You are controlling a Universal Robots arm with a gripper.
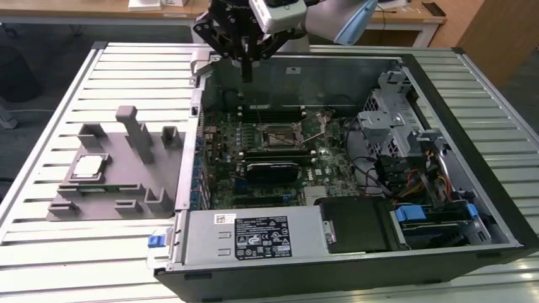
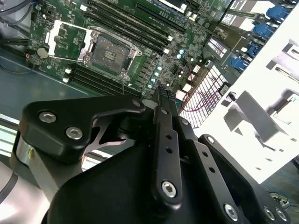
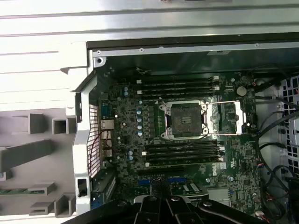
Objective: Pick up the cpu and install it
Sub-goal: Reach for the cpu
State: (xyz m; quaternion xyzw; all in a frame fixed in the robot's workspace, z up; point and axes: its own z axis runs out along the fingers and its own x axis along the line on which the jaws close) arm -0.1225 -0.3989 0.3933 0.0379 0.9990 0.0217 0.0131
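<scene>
Hovering clenched and empty above the inside of the open computer case (image 1: 337,76), the end effector (image 1: 246,77) sits well apart from the cpu (image 1: 88,166), lying flat in the grey holder (image 1: 101,205) on the desk (image 1: 76,259), so fetching it cleanly should mean clearing the case's left wall and the holder's upright posts (image 1: 128,129).

Here sit one cpu (image 1: 88,167), one grey holder (image 1: 93,211), one computer case (image 1: 337,72), one socket (image 1: 279,134), one power-supply box (image 1: 252,237).

Probably a lab: slatted metal bench (image 1: 50,265), opened computer case (image 1: 337,69), desks (image 1: 404,16) behind.
</scene>
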